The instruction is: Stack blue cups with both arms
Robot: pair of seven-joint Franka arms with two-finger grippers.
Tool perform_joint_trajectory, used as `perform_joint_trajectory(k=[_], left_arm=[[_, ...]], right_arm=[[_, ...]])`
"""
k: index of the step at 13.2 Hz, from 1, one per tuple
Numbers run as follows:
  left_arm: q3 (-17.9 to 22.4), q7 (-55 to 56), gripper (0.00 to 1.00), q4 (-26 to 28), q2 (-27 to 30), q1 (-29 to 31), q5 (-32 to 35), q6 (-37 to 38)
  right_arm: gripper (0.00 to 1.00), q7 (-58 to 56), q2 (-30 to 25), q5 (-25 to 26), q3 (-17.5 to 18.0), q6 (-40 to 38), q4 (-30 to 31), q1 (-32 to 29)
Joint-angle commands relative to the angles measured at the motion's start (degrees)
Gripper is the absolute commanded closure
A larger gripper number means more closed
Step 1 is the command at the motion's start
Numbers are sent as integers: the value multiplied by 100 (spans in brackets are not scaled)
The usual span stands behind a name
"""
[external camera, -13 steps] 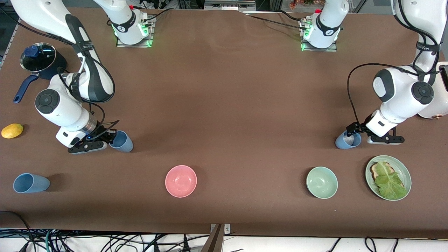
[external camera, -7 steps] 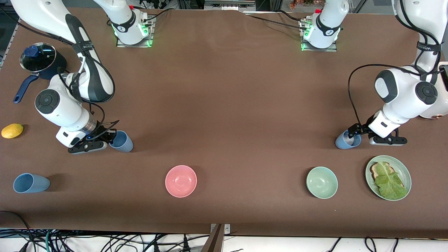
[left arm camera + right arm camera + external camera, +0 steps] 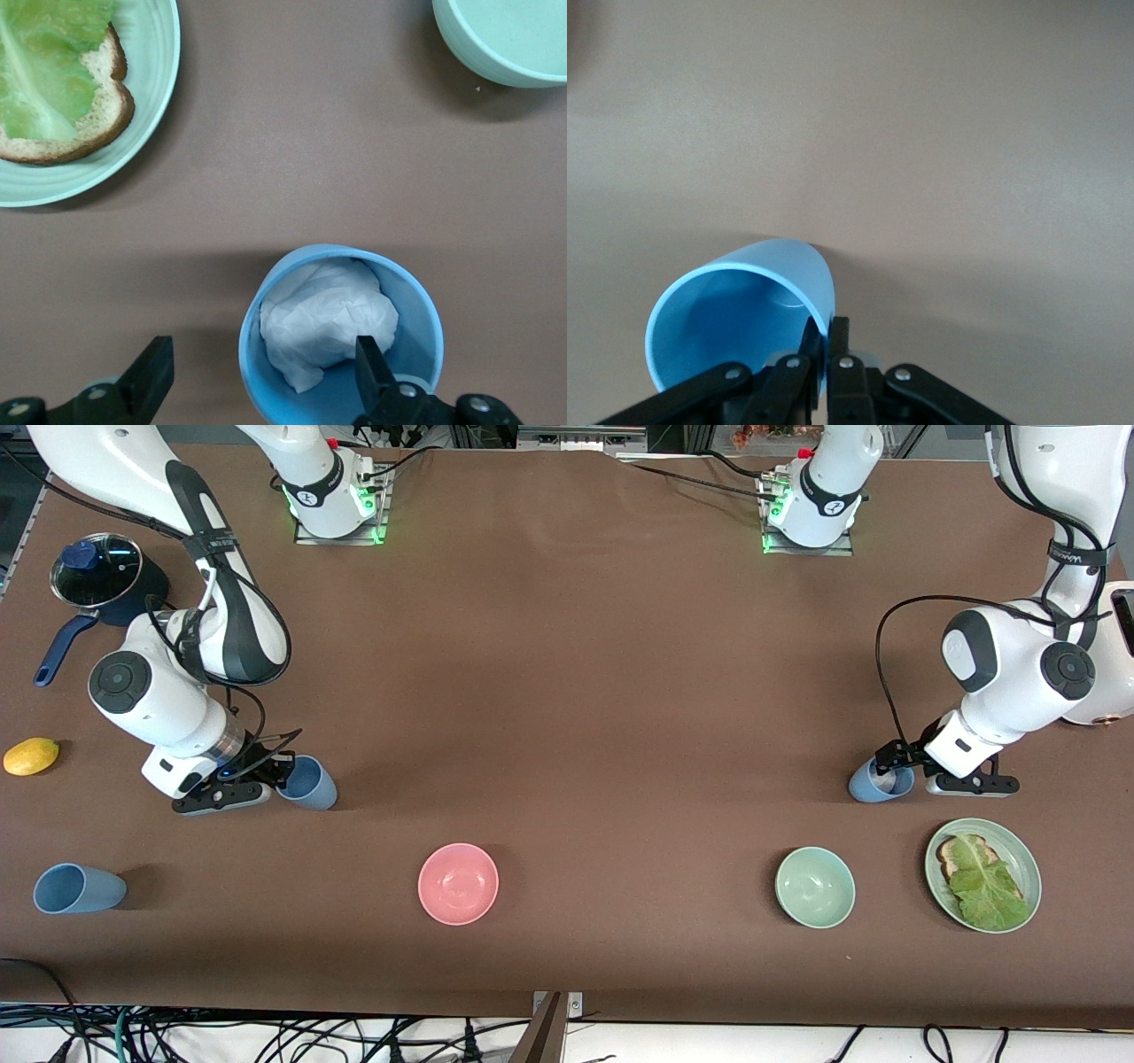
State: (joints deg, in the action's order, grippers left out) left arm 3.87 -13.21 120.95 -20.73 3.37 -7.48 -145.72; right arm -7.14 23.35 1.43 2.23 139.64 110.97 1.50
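Risk: left gripper (image 3: 257, 376), fingers spread astride the wall of the paper-stuffed cup (image 3: 341, 341) beside the plate (image 3: 146, 133), may tip it; right gripper (image 3: 827, 341) pinches another cup's (image 3: 740, 314) rim.

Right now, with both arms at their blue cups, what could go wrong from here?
1. The left pincer straddles only one wall of the light-blue plastic cup; this cup holds crumpled white paper, which could block stacking or spill.
2. The right pincer pinches just the rim of the tilted light-blue cup, so it may slip or swing.
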Motion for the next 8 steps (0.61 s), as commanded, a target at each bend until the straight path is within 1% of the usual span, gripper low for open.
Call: perform_joint_trajectory(k=[1, 4, 5, 6, 8], left_arm=[[35, -243, 51, -133, -62, -21, -210, 53], [35, -243, 81, -159, -80, -38, -210, 44], [35, -243, 92, -159, -97, -38, -210, 35], [35, -243, 100, -159, -106, -38, -210, 35], [35, -243, 100, -168, -106, -56, -210, 35]], right_arm=[[100, -51, -93, -20, 49, -121, -5, -36], [100, -42, -93, -20, 49, -121, 4, -36], [100, -42, -93, -20, 49, -121, 4, -44], [100, -42, -93, -20, 49, -121, 4, -36], [100, -42, -93, -20, 49, -121, 4, -45]])
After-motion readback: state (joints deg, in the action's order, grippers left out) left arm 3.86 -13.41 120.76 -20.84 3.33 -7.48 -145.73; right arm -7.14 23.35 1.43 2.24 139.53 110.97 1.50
